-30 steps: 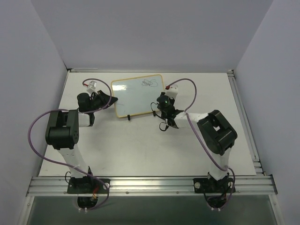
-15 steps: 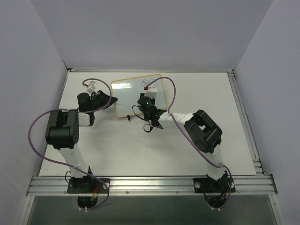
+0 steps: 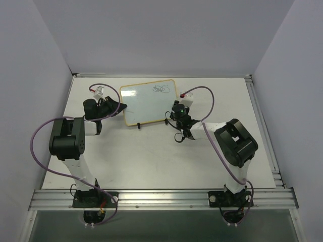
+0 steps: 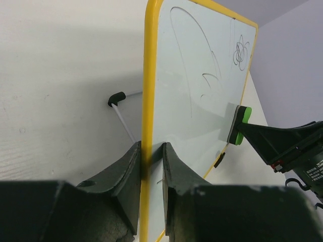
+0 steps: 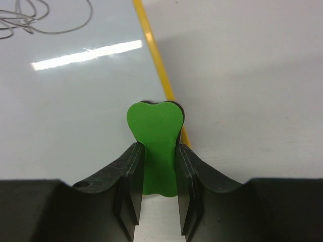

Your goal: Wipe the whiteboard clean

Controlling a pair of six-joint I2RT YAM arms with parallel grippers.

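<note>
eraser at the board's edge, scribble not yet wiped
left gripper [image 4: 150, 151] pinches the yellow frame [image 4: 146, 75] of the whiteboard [image 3: 149, 102], steadying it at the far middle of the table [image 3: 151, 161]. right gripper [image 5: 155, 166] clamps a green eraser [image 5: 154, 126] by the board's right edge. dark scribble [image 4: 239, 50] sits toward the far corner. next, i judge, the eraser must press flat and sweep over it.

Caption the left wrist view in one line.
Left jaws grip the whiteboard frame; right jaws hold a green eraser at its edge.
</note>
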